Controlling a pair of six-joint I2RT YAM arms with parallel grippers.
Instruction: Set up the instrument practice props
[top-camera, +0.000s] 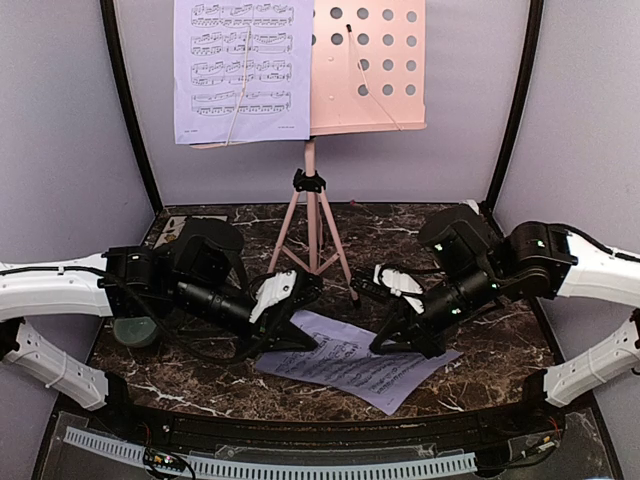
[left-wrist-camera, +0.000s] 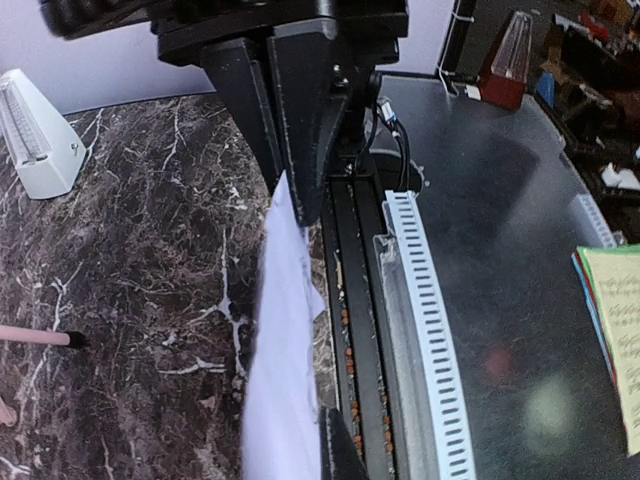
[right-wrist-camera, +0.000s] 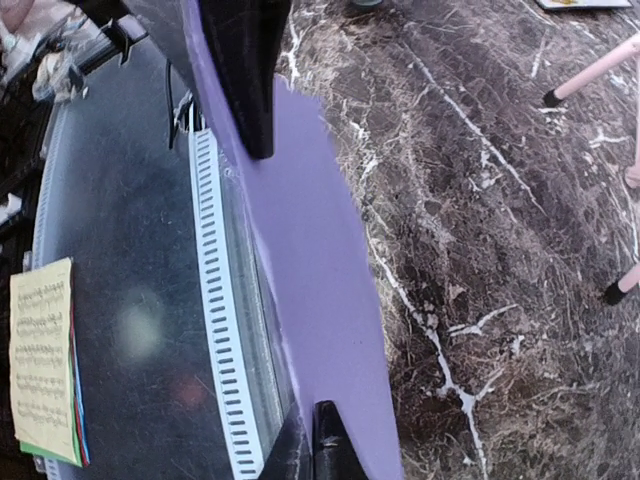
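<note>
The pink perforated music stand (top-camera: 365, 65) stands at the back on tripod legs (top-camera: 315, 235). One sheet-music page (top-camera: 243, 70) rests on its left half. The second page (top-camera: 355, 368) hangs above the table's front middle, held between both arms. My left gripper (top-camera: 265, 343) is shut on its left edge, where the page (left-wrist-camera: 280, 330) runs edge-on past the fingers (left-wrist-camera: 340, 450). My right gripper (top-camera: 392, 340) is slightly open and opening around its right edge, the page (right-wrist-camera: 310, 260) reaching to the fingertips (right-wrist-camera: 325, 435). The white pyramid metronome (left-wrist-camera: 35, 135) shows only in the left wrist view, on the marble.
A pale green bowl (top-camera: 135, 330) sits under my left arm. A floral coaster (top-camera: 190, 228) lies at the back left. A white slotted strip (top-camera: 270, 465) runs along the table's front edge. A stack of music sheets (left-wrist-camera: 615, 340) lies beyond that edge.
</note>
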